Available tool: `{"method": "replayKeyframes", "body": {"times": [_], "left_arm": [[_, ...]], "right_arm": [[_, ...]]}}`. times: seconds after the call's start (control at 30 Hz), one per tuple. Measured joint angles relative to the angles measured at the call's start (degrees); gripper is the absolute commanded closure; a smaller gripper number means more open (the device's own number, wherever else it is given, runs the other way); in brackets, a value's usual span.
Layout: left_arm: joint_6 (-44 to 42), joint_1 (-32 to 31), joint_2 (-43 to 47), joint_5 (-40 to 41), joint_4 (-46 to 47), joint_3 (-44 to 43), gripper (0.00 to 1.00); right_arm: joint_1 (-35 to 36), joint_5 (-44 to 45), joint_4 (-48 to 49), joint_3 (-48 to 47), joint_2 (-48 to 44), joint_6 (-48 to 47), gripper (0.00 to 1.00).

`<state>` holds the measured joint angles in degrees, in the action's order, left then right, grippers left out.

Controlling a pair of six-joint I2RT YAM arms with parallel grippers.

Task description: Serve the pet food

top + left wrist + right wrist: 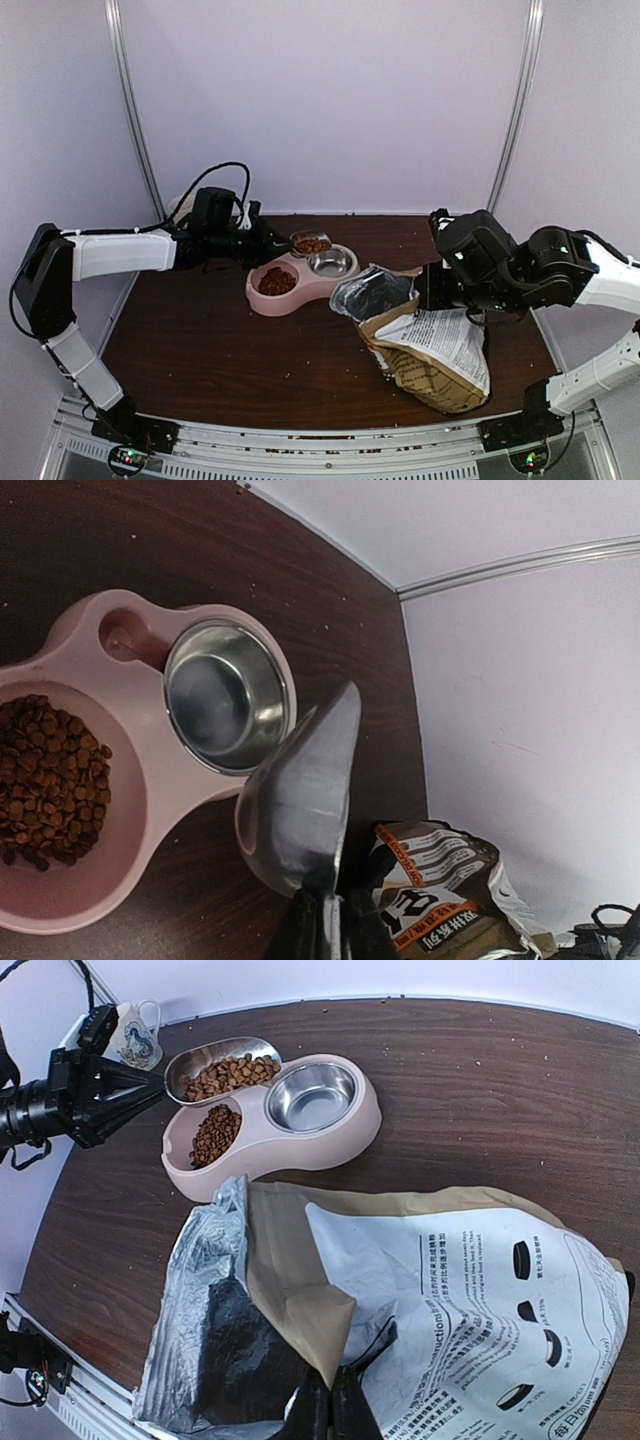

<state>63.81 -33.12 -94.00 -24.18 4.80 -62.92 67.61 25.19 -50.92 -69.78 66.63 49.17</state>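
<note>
Small reddish-brown kibble pellets [214, 1132] (a loose heap) in pink bowl [300, 1155]

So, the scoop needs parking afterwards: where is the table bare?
Bare table lies front-left, between the pink bowl, the bag and the left arm; also back-right, beyond the steel bowl. Crowded where scoop, bowl and bag mouth meet.
</note>
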Motion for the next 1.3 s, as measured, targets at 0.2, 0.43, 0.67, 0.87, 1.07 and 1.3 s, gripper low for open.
{"method": "replayKeyframes", "body": {"times": [0.2,0.43,0.67,0.87,1.07,1.3], "left_arm": [[-4.90,0.20,-5.84,1.88,-6.27,-6.60,1.00],[-11.19,0.24,-11.61,4.11,-13.66,-16.02,1.00],[-17.09,0.31,-15.12,6.21,-20.68,-21.49,1.00],[-22.29,0.31,-15.45,8.46,-26.25,-25.62,1.00],[-28.46,-0.44,-15.45,11.43,-30.64,-29.55,1.00],[-37.11,-4.76,-15.45,19.12,-36.74,-33.59,1.00]], "right_arm": [[-0.61,-1.51,1.40,0.00,1.03,-0.98,1.00],[-1.46,-3.48,2.78,0.00,2.38,-2.19,1.00],[-2.34,-4.87,3.15,0.00,2.56,-2.93,1.00],[-2.75,-5.57,3.41,0.00,2.82,-3.37,1.00],[-2.80,-5.86,3.72,0.00,3.13,-3.96,1.00],[-2.86,-5.88,3.87,0.00,3.15,-4.00,1.00]]}}
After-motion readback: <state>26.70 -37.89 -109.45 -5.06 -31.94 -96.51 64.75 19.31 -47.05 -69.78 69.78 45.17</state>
